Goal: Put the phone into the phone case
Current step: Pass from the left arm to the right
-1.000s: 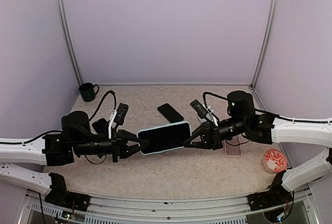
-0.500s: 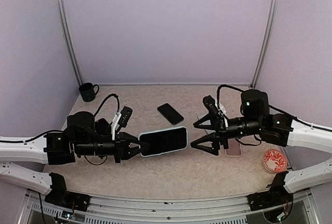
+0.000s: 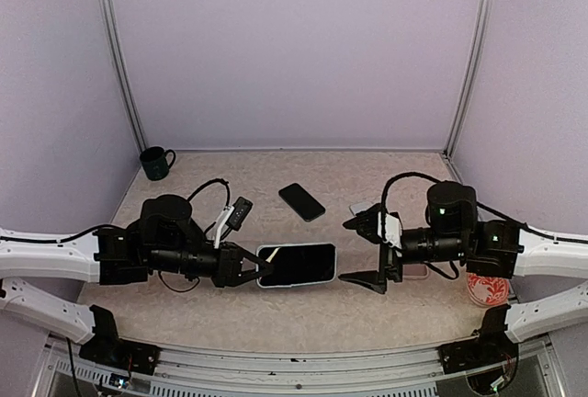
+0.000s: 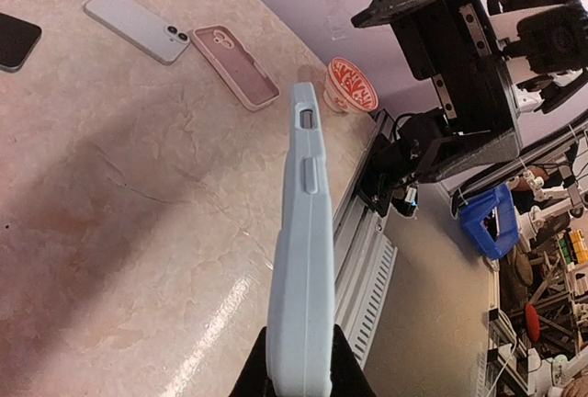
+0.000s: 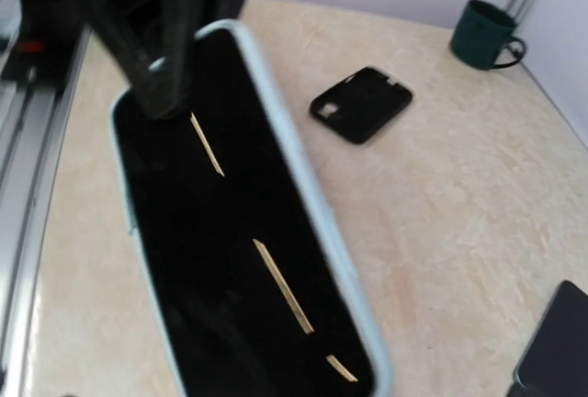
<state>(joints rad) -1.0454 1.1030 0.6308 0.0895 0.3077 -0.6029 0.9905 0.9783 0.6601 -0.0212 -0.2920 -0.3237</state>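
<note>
Top external view: the left gripper [image 3: 260, 271] is pinching one short end of the phone [image 3: 299, 265]. The phone sticks straight out past the fingertips toward the right gripper [image 3: 349, 250], lying roughly level, dark screen up, above the table [image 3: 276, 323]. A light blue case [image 3: 332, 263] rims the screen all the way round, so I read the phone as seated in it.

The right gripper has its jaws spread wide, one finger to the far side and one to the near side. The phone's free end is short of those jaws and not between them. I see bare table in the gap, so no contact.

Left wrist view: I see the case edge-on, side buttons and a slot showing. It rises straight out from between the two black fingers [image 4: 250, 380], which press on its two broad faces at the bottom of the frame. Beyond the case's far tip, a pink case [image 4: 237, 66] and a white phone [image 4: 138, 25] lie flat on the table, just beside each other. A red patterned dish [image 4: 354, 96] sits near the table edge.

Right wrist view: the screen takes up the left-middle part of the frame, blue rim along its edge, with the left gripper clamped on the far end. My own right fingers do not show here. A black case [image 5: 361, 103] and a green mug [image 5: 482, 34] sit off to one side of the phone, well apart from it.
</note>
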